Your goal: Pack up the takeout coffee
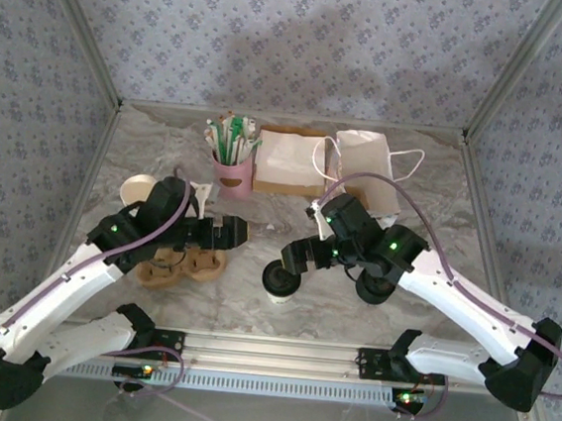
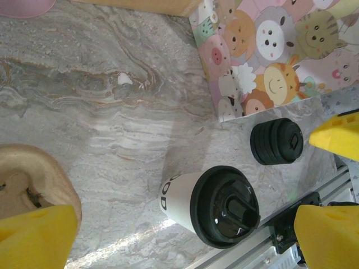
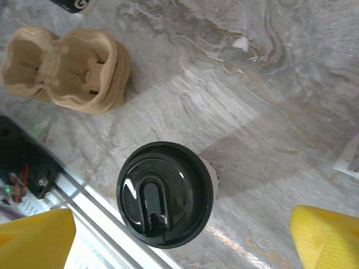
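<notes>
The takeout coffee [image 1: 279, 282] is a small cream cup with a black lid, standing upright on the marble table near the front rail. From above, its lid [image 3: 165, 193] sits between and just ahead of my right gripper's [image 3: 179, 246] wide-open yellow fingers [image 3: 328, 235]. That right gripper [image 1: 294, 257] hovers just over the cup. My left gripper [image 1: 231, 232] is open a little to the cup's left, touching nothing. In the left wrist view the cup [image 2: 216, 204] lies ahead of the left gripper [image 2: 185, 244], whose fingertips [image 2: 39, 235] are spread wide.
A brown pulp cup carrier [image 1: 181, 266] lies left of the coffee. A squat pile of black spare lids [image 1: 373, 284] sits to its right. Lidless cups [image 1: 139, 190], a pink holder of sticks [image 1: 233, 171], a brown box [image 1: 291, 162] and a white handled bag [image 1: 369, 174] stand behind.
</notes>
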You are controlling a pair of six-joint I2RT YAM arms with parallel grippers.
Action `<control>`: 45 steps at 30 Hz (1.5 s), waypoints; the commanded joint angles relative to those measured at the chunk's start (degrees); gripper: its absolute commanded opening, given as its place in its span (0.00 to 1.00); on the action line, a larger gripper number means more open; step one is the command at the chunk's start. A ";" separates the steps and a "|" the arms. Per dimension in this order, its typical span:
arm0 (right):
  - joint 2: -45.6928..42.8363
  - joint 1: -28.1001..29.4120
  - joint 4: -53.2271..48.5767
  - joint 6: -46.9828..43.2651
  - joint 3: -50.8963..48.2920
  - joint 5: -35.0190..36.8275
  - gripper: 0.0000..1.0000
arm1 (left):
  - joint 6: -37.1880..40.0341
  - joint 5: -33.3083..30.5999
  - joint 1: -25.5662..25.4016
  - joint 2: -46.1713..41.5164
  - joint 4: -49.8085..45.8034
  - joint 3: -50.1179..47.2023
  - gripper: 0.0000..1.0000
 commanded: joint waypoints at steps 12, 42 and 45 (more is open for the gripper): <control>8.36 9.59 -6.61 -5.54 5.92 7.32 0.98 | 0.69 -0.43 0.93 -2.77 0.59 -1.08 0.99; 26.56 15.87 -17.63 -5.97 18.31 14.04 0.87 | 1.57 -0.11 3.29 -6.49 -1.52 -1.88 0.99; 27.18 15.91 -17.42 -5.93 18.62 13.96 0.86 | 1.60 -0.11 3.25 -6.57 -1.65 -1.79 0.99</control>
